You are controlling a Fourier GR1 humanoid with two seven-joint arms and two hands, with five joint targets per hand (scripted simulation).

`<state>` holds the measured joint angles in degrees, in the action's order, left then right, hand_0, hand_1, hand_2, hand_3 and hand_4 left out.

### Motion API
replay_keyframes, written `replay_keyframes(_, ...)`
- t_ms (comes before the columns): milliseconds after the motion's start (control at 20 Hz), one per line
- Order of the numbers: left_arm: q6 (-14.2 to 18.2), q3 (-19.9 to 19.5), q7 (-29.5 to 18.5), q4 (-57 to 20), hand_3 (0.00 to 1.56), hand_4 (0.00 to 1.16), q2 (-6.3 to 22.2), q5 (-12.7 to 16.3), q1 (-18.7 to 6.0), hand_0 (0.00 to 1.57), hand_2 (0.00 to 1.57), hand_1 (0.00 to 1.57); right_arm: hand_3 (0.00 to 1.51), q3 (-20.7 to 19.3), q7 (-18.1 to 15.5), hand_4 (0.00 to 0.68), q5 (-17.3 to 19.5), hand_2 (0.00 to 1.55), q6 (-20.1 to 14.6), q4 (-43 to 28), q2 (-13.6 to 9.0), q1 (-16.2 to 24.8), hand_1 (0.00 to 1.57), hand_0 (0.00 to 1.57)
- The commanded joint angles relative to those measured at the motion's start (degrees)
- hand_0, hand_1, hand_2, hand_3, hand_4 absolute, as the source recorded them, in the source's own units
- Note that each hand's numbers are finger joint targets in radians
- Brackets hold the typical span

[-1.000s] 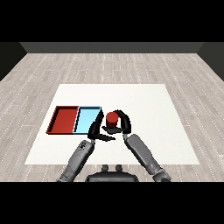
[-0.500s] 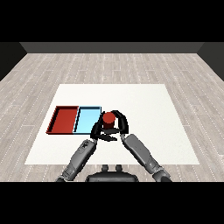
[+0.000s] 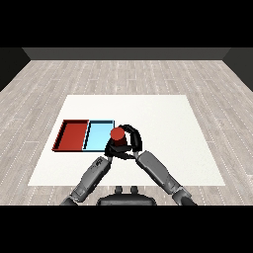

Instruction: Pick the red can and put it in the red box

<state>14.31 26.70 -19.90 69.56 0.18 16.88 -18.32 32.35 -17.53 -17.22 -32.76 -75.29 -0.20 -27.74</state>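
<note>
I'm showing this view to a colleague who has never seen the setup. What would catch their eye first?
Most likely the red can, held up by the right hand curled round it at the middle of the white table, by the light blue tray's right edge. Next, the red tray lying to the left of the blue one. The left hand sits just below the can.

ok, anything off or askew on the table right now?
The can's tilt stands out. The red cylindrical can leans to the left in the right hand, near the light blue tray's right edge. The red tray lies square beside it. Left hand is close under the can.
</note>
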Motion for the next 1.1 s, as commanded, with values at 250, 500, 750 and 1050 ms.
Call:
replay_keyframes(250, -2.02, -2.41, -1.24, 1.43, 0.00, 0.16, 1.14, -1.38, 0.72, 0.00, 0.00, 0.00, 1.37, 4.11, -1.90, 0.642, -8.37, 1.46, -3.24, 7.75, 0.19, -9.12, 1.48, 1.48)
replay_keyframes(500, 12.32, -1.90, 1.63, -3.54, 0.00, 0.61, -0.15, -0.36, -3.92, 0.61, 0.63, 0.61, 1.37, 3.64, -2.65, 0.629, -3.74, 1.45, -1.20, 3.02, 0.09, -1.80, 1.47, 1.47)
replay_keyframes(750, 19.28, 3.82, 4.13, -1.70, 1.38, 0.91, -0.16, 1.31, -2.40, 1.57, 1.50, 1.57, 1.38, 4.93, -2.92, 0.626, -4.68, 1.46, -1.71, 3.31, 0.18, -1.67, 1.53, 1.53)
replay_keyframes(1050, 22.54, 3.69, 3.15, -3.01, 1.41, 1.00, -0.13, 1.92, -5.28, 1.57, 1.51, 1.57, 1.38, 7.33, -3.45, 0.607, -8.10, 1.45, -5.44, 4.77, 0.17, -6.26, 1.46, 1.46)
